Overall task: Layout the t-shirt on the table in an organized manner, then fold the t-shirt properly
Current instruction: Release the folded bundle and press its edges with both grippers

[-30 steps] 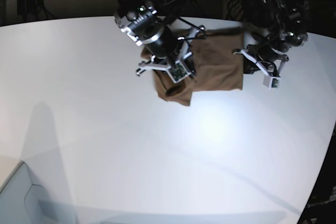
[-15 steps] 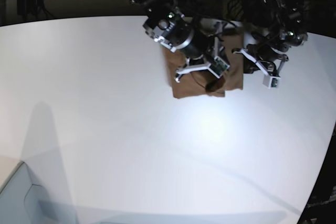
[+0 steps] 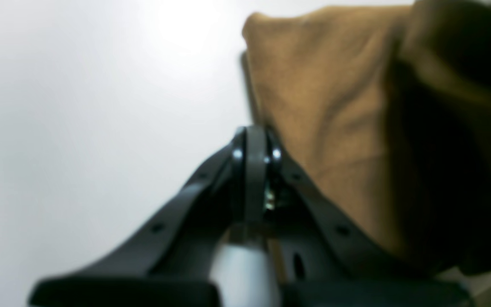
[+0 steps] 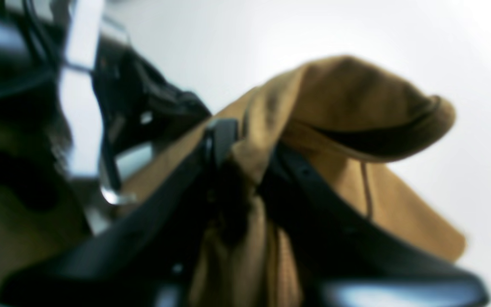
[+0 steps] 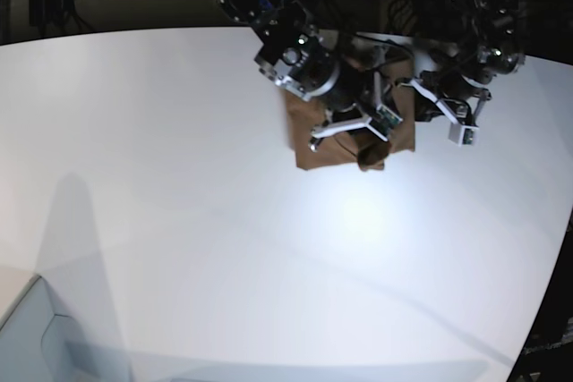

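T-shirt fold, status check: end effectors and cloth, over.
Right end effector shut on t-shirt, a fold lifted over the pile. Left end effector shut on the edge of the cloth. Table otherwise unobstructed.

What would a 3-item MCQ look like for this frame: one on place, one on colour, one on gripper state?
1. Where does the tan-brown cloth t-shirt lie on the big white table?
A. near the far edge, under the arms
B. at the near edge
C. hanging off the side

2. What colour is the garment?
A. blue
B. tan-brown
C. white

3. What is the right gripper doing?
A. open over bare table
B. shut on a fold of cloth
C. out of view

Answers: 1 A, the base view shows it up by the arm bases. 2 B, all three views show brown cloth. 3 B, the right wrist view shows fabric bunched between its closed jaws. The left gripper is shut on the shirt's edge.
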Available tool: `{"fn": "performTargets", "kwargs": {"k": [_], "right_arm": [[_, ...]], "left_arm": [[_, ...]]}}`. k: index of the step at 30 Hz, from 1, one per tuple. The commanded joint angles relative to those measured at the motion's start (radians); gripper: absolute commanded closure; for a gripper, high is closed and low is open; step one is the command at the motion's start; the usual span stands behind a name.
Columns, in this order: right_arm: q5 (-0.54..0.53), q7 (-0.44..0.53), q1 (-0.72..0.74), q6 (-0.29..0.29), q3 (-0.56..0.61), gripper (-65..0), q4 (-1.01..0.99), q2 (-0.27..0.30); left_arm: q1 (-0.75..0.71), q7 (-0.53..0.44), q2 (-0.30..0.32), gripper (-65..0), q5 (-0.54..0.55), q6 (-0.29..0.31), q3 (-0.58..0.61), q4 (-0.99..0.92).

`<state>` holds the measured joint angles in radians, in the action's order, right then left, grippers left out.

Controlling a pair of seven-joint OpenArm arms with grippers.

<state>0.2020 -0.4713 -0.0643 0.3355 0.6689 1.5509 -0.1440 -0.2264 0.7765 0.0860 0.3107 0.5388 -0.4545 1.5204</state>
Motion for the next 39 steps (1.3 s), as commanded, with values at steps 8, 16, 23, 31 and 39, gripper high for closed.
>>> {"fn": "performTargets", "kwargs": {"k": [8, 16, 23, 31, 39], "right_arm": [[-0.012, 0.038, 0.019, -0.002, 0.016, -31.8, 0.067, -0.013], [-0.012, 0.036, -0.021, -0.002, -0.044, -39.1, 0.207, -0.013], [-0.012, 0.036, -0.099, -0.002, -0.200, -39.2, 0.285, -0.013], [-0.012, 0.036, -0.199, -0.002, -0.347, -39.3, 0.345, -0.013], [-0.008, 0.036, -0.259, 0.001, -0.409, -39.3, 0.365, -0.013]], "left_arm": [[-0.017, 0.079, 0.005, -0.1, -0.057, -0.007, 0.003, -0.005], [-0.024, 0.080, 0.028, -0.1, -0.055, -0.006, 0.001, -0.001], [-0.081, 0.080, 0.084, -0.4, -0.054, -0.004, -0.074, 0.104], [-0.123, 0.126, 0.088, -0.6, -0.055, 0.159, -0.212, 0.225], [-0.054, 0.343, -0.009, -23.7, -0.054, 0.159, -0.234, 0.365]]}}
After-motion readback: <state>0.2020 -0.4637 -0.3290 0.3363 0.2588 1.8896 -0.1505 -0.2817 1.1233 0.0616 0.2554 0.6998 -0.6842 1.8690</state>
